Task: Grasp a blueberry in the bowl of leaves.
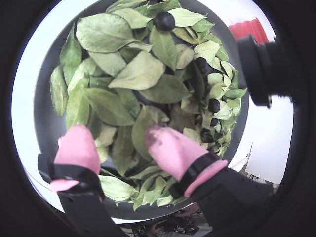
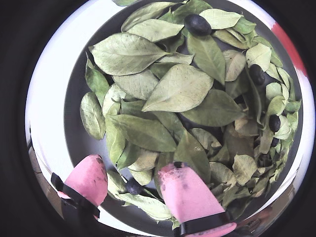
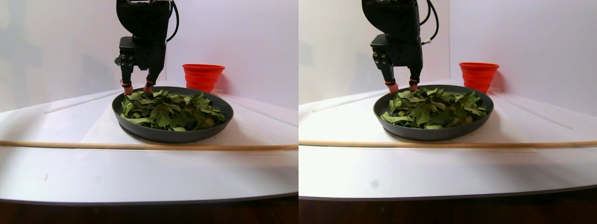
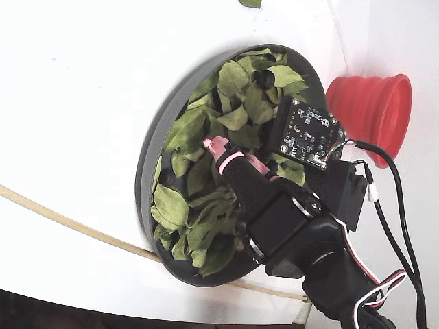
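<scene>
The dark-grey bowl is full of green leaves. Both wrist views show my gripper open low over the bowl's near rim, its pink fingertips down among the leaves. A small dark blueberry lies between the fingers, partly under a leaf, touching neither. More blueberries show at the far rim and along the right side. In the stereo pair view the gripper stands at the bowl's back left edge.
A red ribbed cup stands just beyond the bowl. A thin wooden stick lies across the white table in front of the bowl. White walls close the back.
</scene>
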Robot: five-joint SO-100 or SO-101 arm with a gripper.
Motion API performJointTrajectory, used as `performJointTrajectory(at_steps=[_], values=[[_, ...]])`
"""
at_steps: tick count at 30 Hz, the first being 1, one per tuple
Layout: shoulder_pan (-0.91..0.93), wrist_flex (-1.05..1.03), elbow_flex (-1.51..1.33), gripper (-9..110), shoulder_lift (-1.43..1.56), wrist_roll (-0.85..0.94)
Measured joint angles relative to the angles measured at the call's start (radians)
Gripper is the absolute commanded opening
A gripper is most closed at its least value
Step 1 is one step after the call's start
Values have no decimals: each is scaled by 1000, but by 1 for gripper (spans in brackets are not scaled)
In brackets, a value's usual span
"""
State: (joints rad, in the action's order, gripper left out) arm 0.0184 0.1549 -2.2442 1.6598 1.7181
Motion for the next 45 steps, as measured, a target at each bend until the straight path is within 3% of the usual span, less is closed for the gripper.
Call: performJointTrajectory(at_steps=[17,45], values=[[0,-107,-69,19,112,-23],[9,-48,-109,19,81,-89]])
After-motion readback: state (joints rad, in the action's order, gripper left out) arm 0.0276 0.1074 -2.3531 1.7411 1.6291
